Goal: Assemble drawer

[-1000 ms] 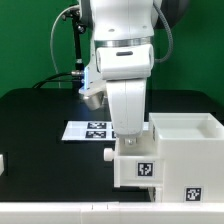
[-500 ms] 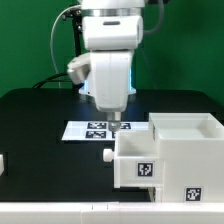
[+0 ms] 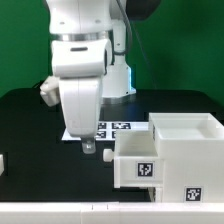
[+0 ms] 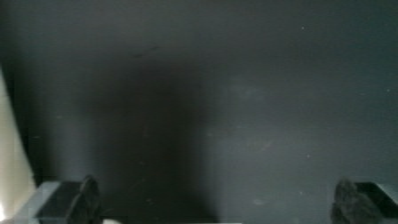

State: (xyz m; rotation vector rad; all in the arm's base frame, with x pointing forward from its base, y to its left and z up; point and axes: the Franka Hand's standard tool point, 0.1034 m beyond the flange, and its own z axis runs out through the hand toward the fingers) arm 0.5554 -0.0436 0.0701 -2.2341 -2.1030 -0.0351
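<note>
The large white drawer shell (image 3: 186, 150) stands at the exterior view's right, tags on its front. A shallow white tray (image 3: 140, 160) sits partly pushed into its left side, with its round knob (image 3: 107, 155) pointing left. My gripper (image 3: 88, 145) hangs above the black table, left of the knob and apart from the tray. In the wrist view the gripper (image 4: 217, 206) is open and empty: the two dark fingers (image 4: 64, 201) stand far apart with only the dark table between them. A second tray is not clearly in view.
The marker board (image 3: 116, 127) lies on the black table behind the gripper, partly hidden by the arm. A small white piece (image 3: 2, 163) shows at the exterior view's left edge. A pale strip (image 4: 11, 150) runs along one side of the wrist view.
The arm has moved away from the tray to the exterior view's left. The tray and shell have stayed in place.
</note>
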